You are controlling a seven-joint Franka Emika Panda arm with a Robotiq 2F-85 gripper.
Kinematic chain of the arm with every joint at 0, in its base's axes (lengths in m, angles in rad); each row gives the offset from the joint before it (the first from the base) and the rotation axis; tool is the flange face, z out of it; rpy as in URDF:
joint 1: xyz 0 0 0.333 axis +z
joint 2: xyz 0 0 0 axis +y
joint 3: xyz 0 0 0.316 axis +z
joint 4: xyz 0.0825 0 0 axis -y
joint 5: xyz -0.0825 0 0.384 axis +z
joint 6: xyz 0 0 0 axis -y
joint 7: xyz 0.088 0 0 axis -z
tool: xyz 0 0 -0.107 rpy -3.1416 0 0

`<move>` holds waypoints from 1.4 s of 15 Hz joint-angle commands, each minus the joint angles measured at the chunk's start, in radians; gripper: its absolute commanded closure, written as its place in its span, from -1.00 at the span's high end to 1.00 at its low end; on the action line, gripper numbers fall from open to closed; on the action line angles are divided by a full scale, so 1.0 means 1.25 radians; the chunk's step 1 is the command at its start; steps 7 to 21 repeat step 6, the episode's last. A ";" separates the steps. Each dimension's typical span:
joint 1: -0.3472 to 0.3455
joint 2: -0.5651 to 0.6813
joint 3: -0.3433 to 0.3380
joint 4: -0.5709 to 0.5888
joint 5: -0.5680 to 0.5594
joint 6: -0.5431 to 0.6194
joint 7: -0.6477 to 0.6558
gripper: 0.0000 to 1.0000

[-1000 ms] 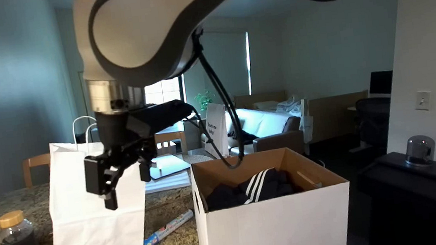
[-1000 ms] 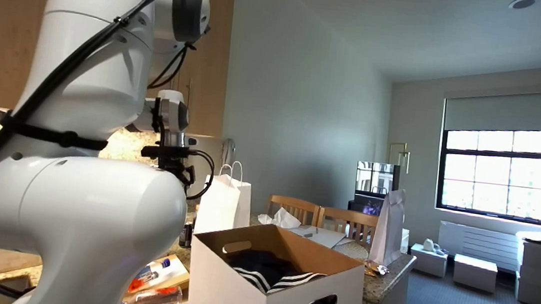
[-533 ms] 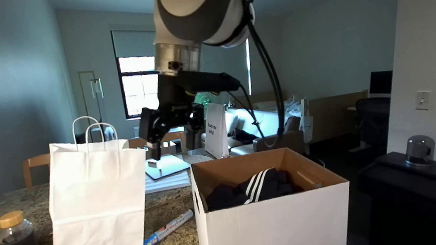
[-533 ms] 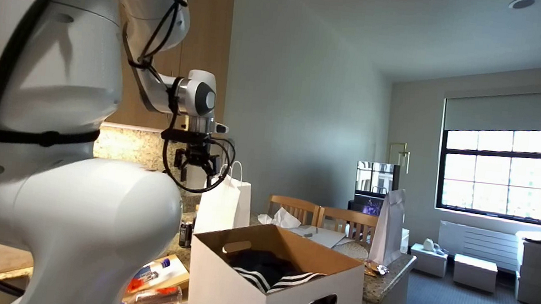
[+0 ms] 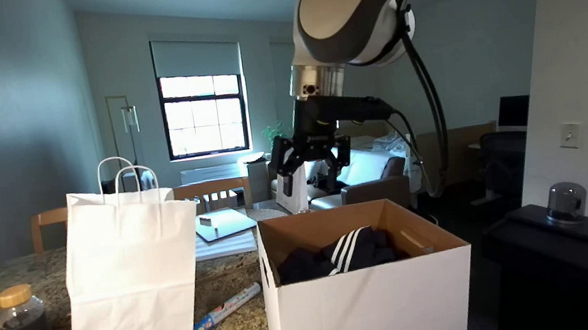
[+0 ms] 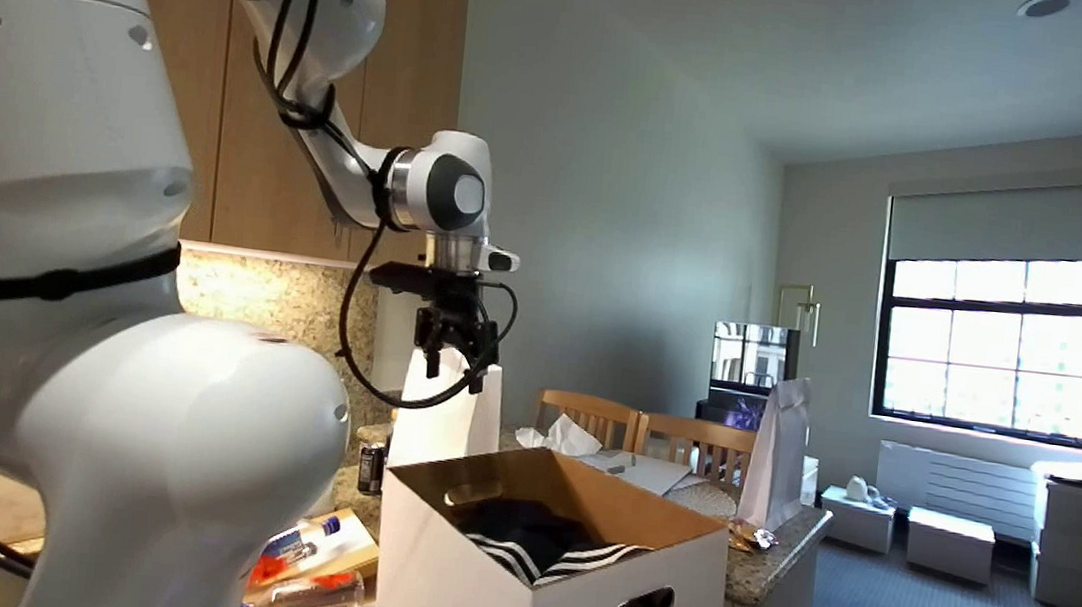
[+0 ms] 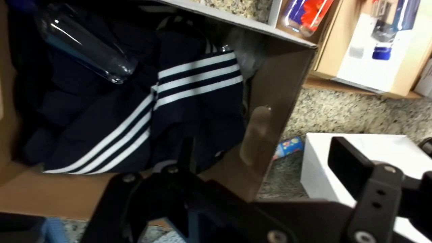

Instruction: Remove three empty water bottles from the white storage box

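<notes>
One clear bottle (image 7: 89, 49) lies at the left in the wrist view, on dark striped clothes (image 7: 202, 114) inside the white box (image 7: 276, 72); the gripper (image 7: 263, 148) hangs higher, fingers spread; farther right, more bottles (image 7: 307, 15) lie outside the box.

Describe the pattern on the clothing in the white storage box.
Dark navy cloth with bands of three white stripes, best seen in the wrist view.
</notes>
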 commanded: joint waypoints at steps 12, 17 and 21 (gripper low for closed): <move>-0.081 0.039 -0.003 -0.003 -0.042 -0.003 0.066 1.00; -0.081 0.039 -0.003 -0.003 -0.042 -0.003 0.066 1.00; -0.081 0.039 -0.003 -0.003 -0.042 -0.003 0.066 1.00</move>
